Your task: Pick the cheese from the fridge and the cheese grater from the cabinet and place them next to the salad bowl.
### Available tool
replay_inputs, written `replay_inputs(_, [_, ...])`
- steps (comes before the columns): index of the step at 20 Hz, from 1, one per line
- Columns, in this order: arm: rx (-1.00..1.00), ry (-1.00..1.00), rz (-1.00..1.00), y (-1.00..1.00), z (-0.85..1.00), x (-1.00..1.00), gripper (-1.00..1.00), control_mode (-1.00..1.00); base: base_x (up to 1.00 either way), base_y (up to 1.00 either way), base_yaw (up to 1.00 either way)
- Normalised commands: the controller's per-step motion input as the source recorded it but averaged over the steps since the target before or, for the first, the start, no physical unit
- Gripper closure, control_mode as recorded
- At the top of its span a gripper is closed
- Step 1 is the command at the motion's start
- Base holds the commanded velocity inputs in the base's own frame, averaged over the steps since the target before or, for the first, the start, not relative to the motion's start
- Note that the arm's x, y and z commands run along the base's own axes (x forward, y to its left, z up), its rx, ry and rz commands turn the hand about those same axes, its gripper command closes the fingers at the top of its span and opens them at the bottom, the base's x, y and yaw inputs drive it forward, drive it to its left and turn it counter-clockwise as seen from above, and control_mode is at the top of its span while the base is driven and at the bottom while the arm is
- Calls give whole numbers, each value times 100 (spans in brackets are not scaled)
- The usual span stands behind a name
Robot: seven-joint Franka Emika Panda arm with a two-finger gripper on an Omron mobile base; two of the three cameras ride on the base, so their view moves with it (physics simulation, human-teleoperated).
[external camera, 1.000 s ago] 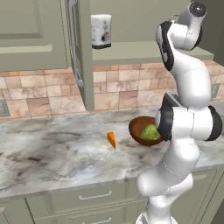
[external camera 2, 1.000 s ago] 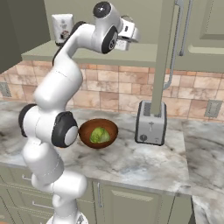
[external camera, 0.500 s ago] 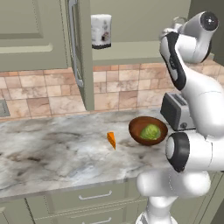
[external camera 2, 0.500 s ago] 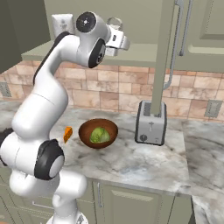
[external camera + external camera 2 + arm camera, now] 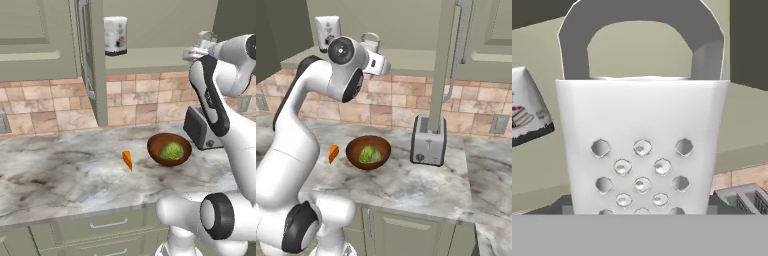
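Observation:
The silver-white cheese grater stands upright right in front of the hand camera, between the two dark finger tips. My gripper is up at the open sage-green cabinet, shut on the cheese grater, whose loop handle sticks up behind the hand. The orange cheese lies on the marble counter just left of the salad bowl, a brown wooden bowl with green lettuce inside. The fridge is out of view.
A white canister stands on the cabinet shelf, left of the grater. A silver toaster sits on the counter right of the bowl. The cabinet door hangs open over the counter. Drawers run below the counter edge.
The arm has swung and folded. The hand with the grater has moved left in the right base view. Cheese, bowl and toaster have stayed put.

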Motion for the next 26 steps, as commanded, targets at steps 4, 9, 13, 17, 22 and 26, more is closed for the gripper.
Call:
replay_inputs(4, [0,0,29,26,-9,-70,100,-100,0,0,0])
replay_inputs(9, [0,0,27,32,-19,-58,100,-100,0,0,0])
replay_inputs(13, [0,0,31,38,-28,-42,100,-100,0,0,0])
replay_inputs(17, [-2,0,40,38,-28,-34,100,-100,0,0,0])
replay_inputs(22, [-11,0,38,50,-34,-31,100,-100,0,0,0])
replay_inputs(26, [-17,0,28,47,-54,4,100,-100,0,0,0])
